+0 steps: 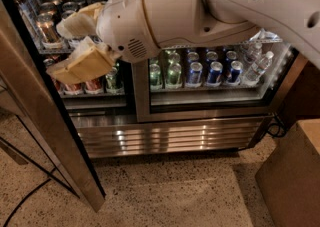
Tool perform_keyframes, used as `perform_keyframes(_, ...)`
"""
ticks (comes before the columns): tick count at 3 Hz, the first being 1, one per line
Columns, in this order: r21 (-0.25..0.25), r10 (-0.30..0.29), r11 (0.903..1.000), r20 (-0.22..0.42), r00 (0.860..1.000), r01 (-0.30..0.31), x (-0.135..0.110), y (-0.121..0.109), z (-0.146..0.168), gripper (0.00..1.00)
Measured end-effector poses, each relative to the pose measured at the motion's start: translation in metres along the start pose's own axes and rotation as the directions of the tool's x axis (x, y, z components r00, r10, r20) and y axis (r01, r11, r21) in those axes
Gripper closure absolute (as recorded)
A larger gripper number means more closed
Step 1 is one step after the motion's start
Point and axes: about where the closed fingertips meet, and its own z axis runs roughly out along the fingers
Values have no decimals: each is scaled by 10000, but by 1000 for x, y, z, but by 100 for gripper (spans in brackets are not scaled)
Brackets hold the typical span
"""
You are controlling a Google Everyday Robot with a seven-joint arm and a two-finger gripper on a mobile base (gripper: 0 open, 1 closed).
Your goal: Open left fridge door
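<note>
The left fridge door (pixel 42 121) stands swung open toward me. Its brushed-steel frame runs diagonally from the upper left down to the floor, and its glass pane (pixel 12 136) lies left of the frame. My gripper (pixel 64 46) is in the open doorway in front of the can shelves, just right of the door's frame edge. Its two tan fingers (pixel 82 63) are spread apart with nothing between them. The large white arm (pixel 200 11) crosses the top of the view and hides the upper shelves.
The right glass door (pixel 210 71) is closed, showing green and blue cans and water bottles. Red cans (pixel 82 87) sit on the open left shelf. A steel grille (pixel 170 138) runs along the base. A brown box (pixel 295 171) stands at right. A black cable (pixel 30 191) lies on the floor.
</note>
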Motion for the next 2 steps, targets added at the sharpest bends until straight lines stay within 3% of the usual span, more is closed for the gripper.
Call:
perform_keyframes(1,-1559,-331,9870,489,9983,404,-11,19,36,66)
perform_keyframes(2,-1945,-469,9792,632,9969,584,-14,25,42,89)
